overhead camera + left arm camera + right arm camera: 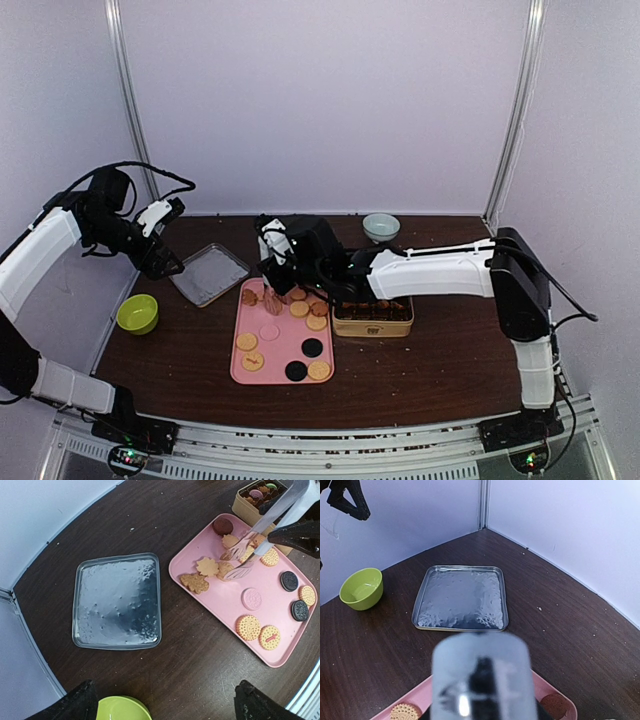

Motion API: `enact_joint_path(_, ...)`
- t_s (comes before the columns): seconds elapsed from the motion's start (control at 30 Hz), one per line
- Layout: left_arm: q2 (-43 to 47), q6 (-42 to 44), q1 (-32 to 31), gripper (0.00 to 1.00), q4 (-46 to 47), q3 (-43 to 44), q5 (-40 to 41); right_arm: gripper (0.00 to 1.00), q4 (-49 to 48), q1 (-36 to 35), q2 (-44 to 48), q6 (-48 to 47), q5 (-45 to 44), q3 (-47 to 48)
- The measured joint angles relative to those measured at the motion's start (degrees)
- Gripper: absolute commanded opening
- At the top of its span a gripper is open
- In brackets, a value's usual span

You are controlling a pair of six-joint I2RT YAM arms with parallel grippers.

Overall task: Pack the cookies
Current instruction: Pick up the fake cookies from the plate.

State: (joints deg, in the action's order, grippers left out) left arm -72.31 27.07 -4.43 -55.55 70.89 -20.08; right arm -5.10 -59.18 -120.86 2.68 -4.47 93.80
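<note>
The right hand [292, 534] grips tongs [270, 516], their tips down among the cookies [207, 566] on the pink tray [220, 605]. The left hand [166, 260] hangs wide open over the worktop [420, 380].

Silver lid [209, 274] lies flat between green bowl [137, 313] and pink tray [278, 352]

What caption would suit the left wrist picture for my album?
Tongs reach among cookies on a pink tray, beside a silver lid on a dark table.
</note>
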Motion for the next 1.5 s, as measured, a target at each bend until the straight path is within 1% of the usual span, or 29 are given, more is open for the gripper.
enact_joint_path(0.23,0.0,0.0,0.0,0.98,0.0,0.0,-0.2,0.37,0.4,-1.5,1.7,-1.4,-3.0,-2.4)
enact_joint_path(0.47,0.0,0.0,0.0,0.98,0.0,0.0,-0.3,0.37,0.6,-1.4,1.7,-0.9,-3.0,-2.0)
enact_joint_path(0.87,0.1,0.0,0.0,0.98,0.0,-0.2,-0.3,0.39,-0.8,1.3,-0.4,2.3,0.2,1.0)
enact_joint_path(1.1,0.1,0.0,0.0,0.98,0.0,-0.2,-0.3,0.40,-1.3,1.4,-1.0,3.0,0.9,1.5)
enact_joint_path(1.4,0.1,0.0,0.0,0.98,0.0,-0.2,-0.4,0.40,-5.3,1.1,-0.9,4.9,4.2,-2.6)
enact_joint_path(1.5,0.1,0.0,0.0,0.98,0.0,-0.2,-0.5,0.37,-5.5,1.0,-0.7,5.2,4.4,-3.0)
